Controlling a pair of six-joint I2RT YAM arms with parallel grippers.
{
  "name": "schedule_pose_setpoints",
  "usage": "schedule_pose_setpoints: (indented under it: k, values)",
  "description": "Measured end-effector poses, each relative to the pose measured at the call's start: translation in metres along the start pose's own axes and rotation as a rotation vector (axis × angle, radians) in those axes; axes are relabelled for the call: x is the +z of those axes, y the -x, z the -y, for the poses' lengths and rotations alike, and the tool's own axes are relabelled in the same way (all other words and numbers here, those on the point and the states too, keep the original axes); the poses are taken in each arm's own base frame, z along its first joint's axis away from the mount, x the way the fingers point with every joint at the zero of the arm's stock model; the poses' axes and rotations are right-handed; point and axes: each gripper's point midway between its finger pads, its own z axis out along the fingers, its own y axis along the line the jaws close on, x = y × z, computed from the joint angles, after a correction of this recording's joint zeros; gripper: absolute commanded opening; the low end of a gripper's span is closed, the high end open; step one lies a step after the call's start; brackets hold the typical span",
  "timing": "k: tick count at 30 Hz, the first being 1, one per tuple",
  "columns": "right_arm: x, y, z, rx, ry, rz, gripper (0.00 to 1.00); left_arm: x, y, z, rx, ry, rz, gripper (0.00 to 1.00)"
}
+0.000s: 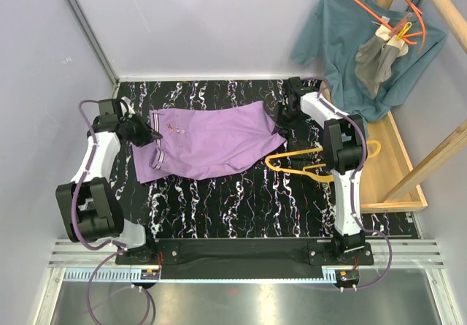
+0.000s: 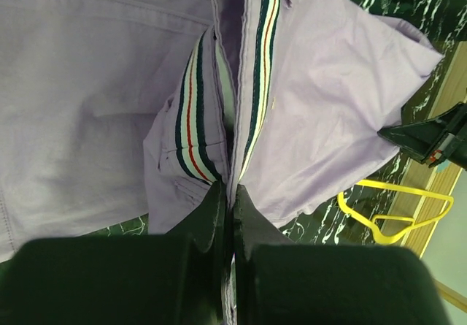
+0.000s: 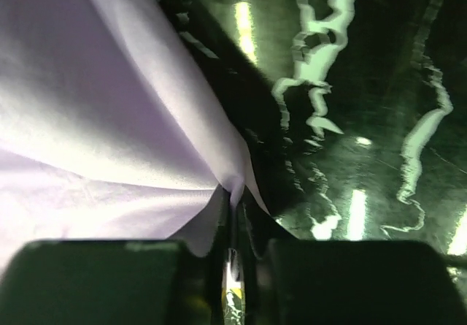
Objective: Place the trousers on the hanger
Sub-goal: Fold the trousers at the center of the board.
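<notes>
Left gripper [image 2: 228,193] clamped on striped waistband [image 2: 191,113] of lilac cloth trousers [image 1: 204,142]; right gripper [image 3: 235,193] pinched shut on a mere sliver of cloth edge. Likely to slip free under tension, short of thin yellow plastic hanger [image 2: 398,188], lower right.

top view: thin yellow plastic hanger [image 1: 295,153] has its mid-section hidden behind the right arm [image 1: 339,146]. lilac cloth trousers [image 1: 208,139] run off the frame edges in both wrist views. right wrist view: cloth washed out and blurred, right gripper [image 3: 233,193] tips buried in a fold.
</notes>
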Motion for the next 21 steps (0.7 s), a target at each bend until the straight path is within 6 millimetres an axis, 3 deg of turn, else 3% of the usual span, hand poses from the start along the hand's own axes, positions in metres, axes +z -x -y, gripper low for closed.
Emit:
schedule_pose_setpoints:
  k: [1, 5, 8, 10, 11, 14, 15, 18, 21]
  values:
    - [0.0, 0.0, 0.002, 0.01, -0.003, -0.002, 0.04, -0.003, 0.001, 0.002, 0.005, -0.003, 0.009, 0.0]
    - [-0.007, -0.008, 0.02, 0.084, -0.028, -0.021, 0.02, -0.022, 0.003, 0.011, 0.03, -0.004, 0.058, 0.0]
    - [-0.024, -0.018, 0.026, 0.118, -0.045, -0.031, 0.1, -0.031, -0.002, 0.014, 0.04, 0.001, 0.068, 0.0]
    - [-0.04, -0.02, 0.023, 0.118, -0.048, -0.019, 0.26, -0.032, -0.006, 0.006, 0.029, 0.03, 0.067, 0.0]
    - [-0.046, -0.019, 0.022, 0.119, -0.048, -0.01, 0.49, -0.031, -0.008, 0.001, 0.021, 0.045, 0.066, 0.0]
    - [-0.064, -0.011, 0.025, 0.112, -0.063, 0.038, 0.69, -0.025, -0.007, -0.032, -0.024, 0.149, 0.062, 0.0]
    - [-0.067, -0.009, 0.026, 0.115, -0.061, 0.048, 0.85, -0.023, -0.006, -0.042, -0.039, 0.179, 0.061, 0.0]
    - [-0.072, -0.001, 0.028, 0.127, -0.053, 0.068, 1.0, -0.018, -0.004, -0.061, -0.065, 0.227, 0.049, 0.0]
    - [-0.077, 0.017, 0.018, 0.142, -0.022, 0.093, 1.0, -0.016, -0.002, -0.064, -0.066, 0.228, 0.05, 0.0]
